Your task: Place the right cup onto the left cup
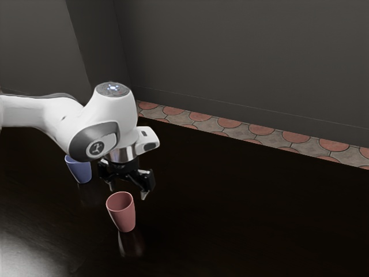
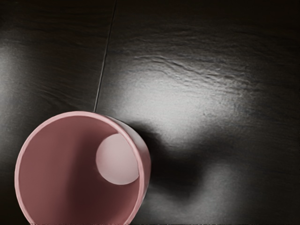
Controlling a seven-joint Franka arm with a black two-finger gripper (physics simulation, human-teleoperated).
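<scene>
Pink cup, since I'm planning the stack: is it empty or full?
Empty: in the wrist view, the pink cup shows bare inner walls and a pale bottom.

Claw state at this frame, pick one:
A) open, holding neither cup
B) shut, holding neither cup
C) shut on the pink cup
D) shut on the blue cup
A: in the exterior view the claw has its fingers spread with nothing gripped, and the pink cup and blue cup stand apart on the table.
</scene>
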